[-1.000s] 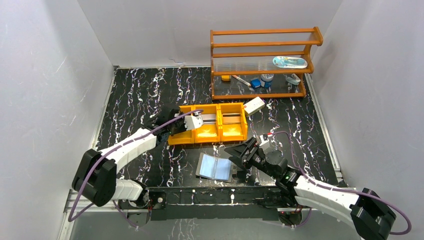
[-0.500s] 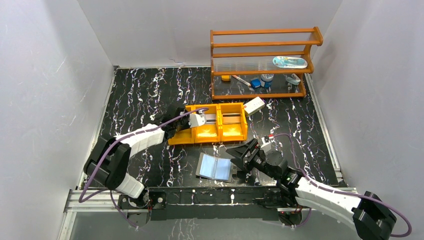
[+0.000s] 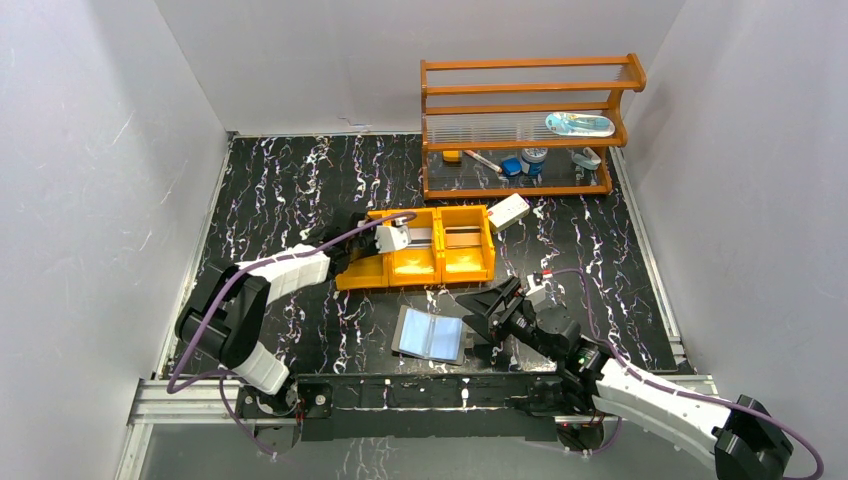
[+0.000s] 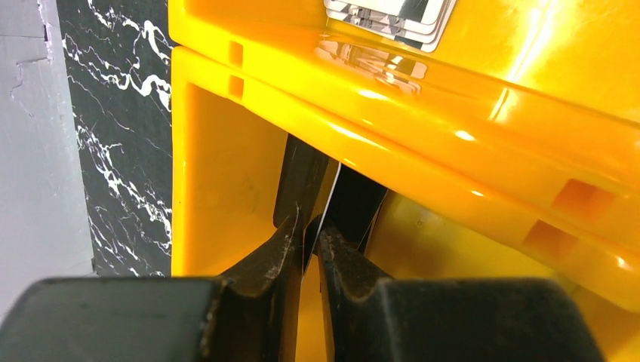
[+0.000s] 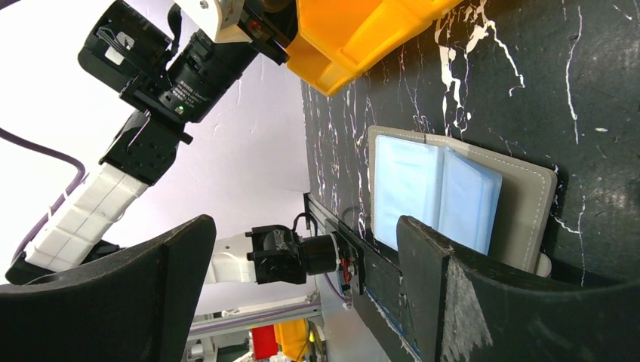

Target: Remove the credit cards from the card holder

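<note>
Left wrist view: my left gripper (image 4: 306,245) is pinched on a thin, flat, dark-looking card (image 4: 323,204), held edge-on inside the end compartment of the orange plastic three-compartment tray (image 4: 219,188). A stack of silvery cards (image 4: 385,11) lies in the next compartment. My worry is that if I release it upright, it could lean on the divider, or my fingers could nudge the tray. The grey folding wallet (image 5: 438,188), its inner faces pale blue, lies open on the black marbled table (image 3: 290,180), near my right gripper (image 5: 306,226), which is spread wide.
</note>
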You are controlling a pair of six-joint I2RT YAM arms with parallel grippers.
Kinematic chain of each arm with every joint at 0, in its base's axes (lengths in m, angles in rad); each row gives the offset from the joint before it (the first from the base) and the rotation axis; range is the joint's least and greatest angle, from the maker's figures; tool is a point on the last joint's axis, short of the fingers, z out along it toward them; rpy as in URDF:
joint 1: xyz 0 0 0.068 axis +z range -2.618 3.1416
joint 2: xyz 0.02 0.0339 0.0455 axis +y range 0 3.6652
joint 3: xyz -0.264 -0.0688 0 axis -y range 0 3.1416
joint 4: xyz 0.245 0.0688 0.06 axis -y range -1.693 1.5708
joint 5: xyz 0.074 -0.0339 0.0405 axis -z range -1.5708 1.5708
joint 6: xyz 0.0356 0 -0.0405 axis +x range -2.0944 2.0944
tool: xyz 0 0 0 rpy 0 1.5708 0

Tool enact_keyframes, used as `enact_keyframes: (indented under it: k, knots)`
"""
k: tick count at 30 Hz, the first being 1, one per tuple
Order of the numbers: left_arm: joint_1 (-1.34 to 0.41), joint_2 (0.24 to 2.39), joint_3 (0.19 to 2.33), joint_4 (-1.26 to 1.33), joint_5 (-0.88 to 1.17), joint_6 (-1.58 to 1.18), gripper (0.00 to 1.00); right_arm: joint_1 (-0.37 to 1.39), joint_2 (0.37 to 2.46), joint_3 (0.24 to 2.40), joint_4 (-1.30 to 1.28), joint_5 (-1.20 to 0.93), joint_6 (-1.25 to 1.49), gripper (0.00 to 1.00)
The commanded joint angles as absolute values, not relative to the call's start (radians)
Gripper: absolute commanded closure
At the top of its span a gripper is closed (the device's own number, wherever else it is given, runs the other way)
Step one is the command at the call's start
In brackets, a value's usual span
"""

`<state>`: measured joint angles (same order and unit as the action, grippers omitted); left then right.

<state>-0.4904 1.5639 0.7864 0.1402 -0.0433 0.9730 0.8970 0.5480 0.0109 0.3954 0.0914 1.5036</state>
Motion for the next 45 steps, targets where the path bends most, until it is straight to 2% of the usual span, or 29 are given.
enact_keyframes:
  k: [1, 4, 8, 19, 24, 36, 41, 45]
  knots:
    - [-0.482, 1.562, 0.793, 0.166, 0.021, 0.968, 0.86, 0.896, 0.531, -0.017, 0.399, 0.118, 1.52, 0.02]
    - [-0.482, 1.562, 0.793, 0.16, 0.026, 0.961, 0.86, 0.896, 0.532, -0.017, 0.4, 0.117, 1.523, 0.02]
    - [-0.481, 1.573, 0.799, 0.153, 0.045, 0.94, 0.79, 0.896, 0.532, -0.018, 0.399, 0.117, 1.523, 0.02]
    - [-0.477, 1.581, 0.813, 0.139, 0.028, 0.917, 0.77, 0.895, 0.511, -0.023, 0.378, 0.123, 1.531, 0.02]
    - [-0.47, 1.569, 0.798, 0.164, 0.01, 0.912, 0.68, 0.896, 0.513, -0.025, 0.377, 0.123, 1.534, 0.02]
    - [-0.457, 1.591, 0.829, 0.143, 0.0, 0.904, 0.66, 0.896, 0.5, -0.025, 0.367, 0.127, 1.534, 0.02]
    - [-0.457, 1.568, 0.83, 0.139, 0.025, 0.893, 0.55, 0.896, 0.499, -0.029, 0.364, 0.129, 1.536, 0.02]
    - [-0.457, 1.559, 0.832, 0.125, 0.035, 0.885, 0.52, 0.896, 0.503, -0.028, 0.372, 0.126, 1.537, 0.02]
